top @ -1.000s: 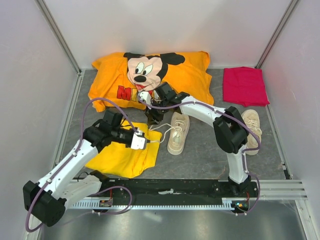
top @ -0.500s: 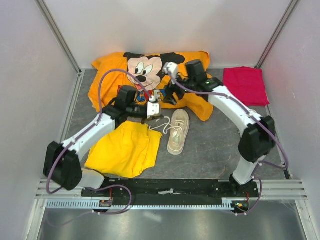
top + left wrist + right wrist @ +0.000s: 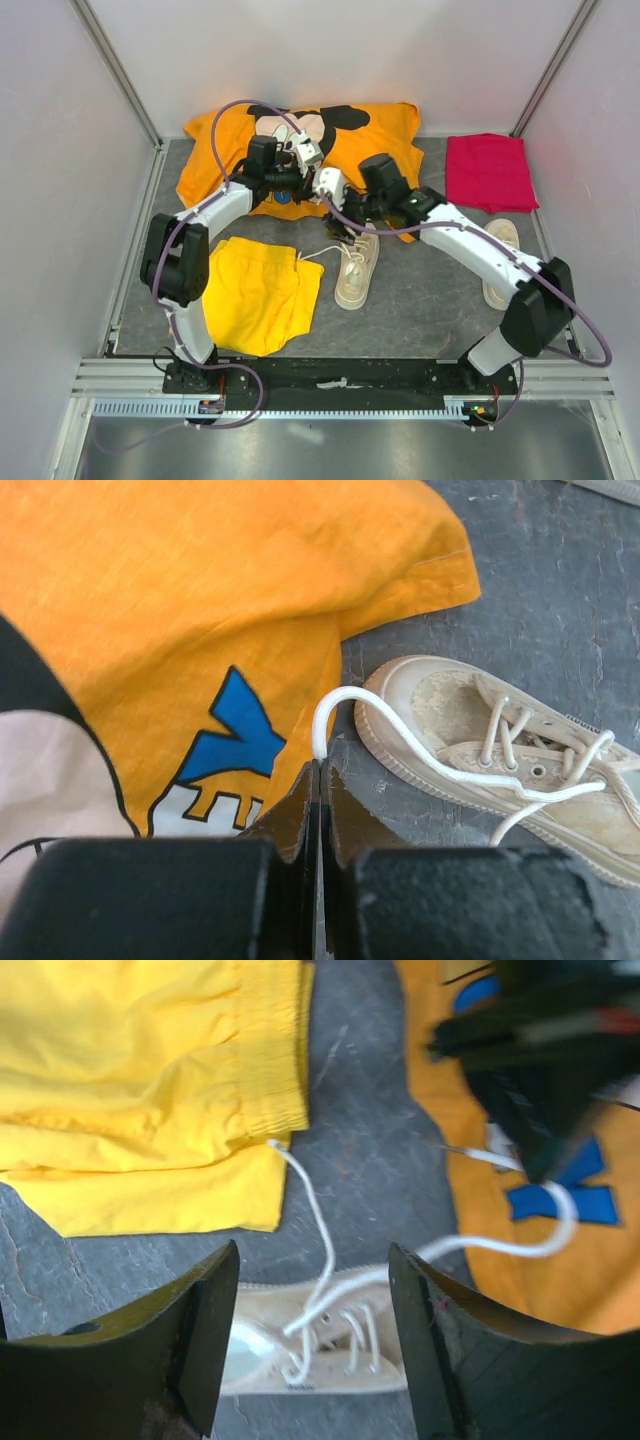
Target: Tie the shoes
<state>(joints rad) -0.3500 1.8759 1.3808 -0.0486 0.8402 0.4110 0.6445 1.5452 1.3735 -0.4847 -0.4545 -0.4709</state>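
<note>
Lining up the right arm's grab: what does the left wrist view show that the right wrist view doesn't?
Only left wrist: a sharp close-up of the left gripper shut on the lace. Only right wrist: the open right gripper, the yellow shorts and a second lace end trailing to them. Both: the shoe, that lace and the orange shirt.

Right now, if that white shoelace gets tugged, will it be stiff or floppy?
Probably floppy: the white lace curves loosely from the left gripper. Thin, so likely light; a tug may drag the sneaker.
</note>
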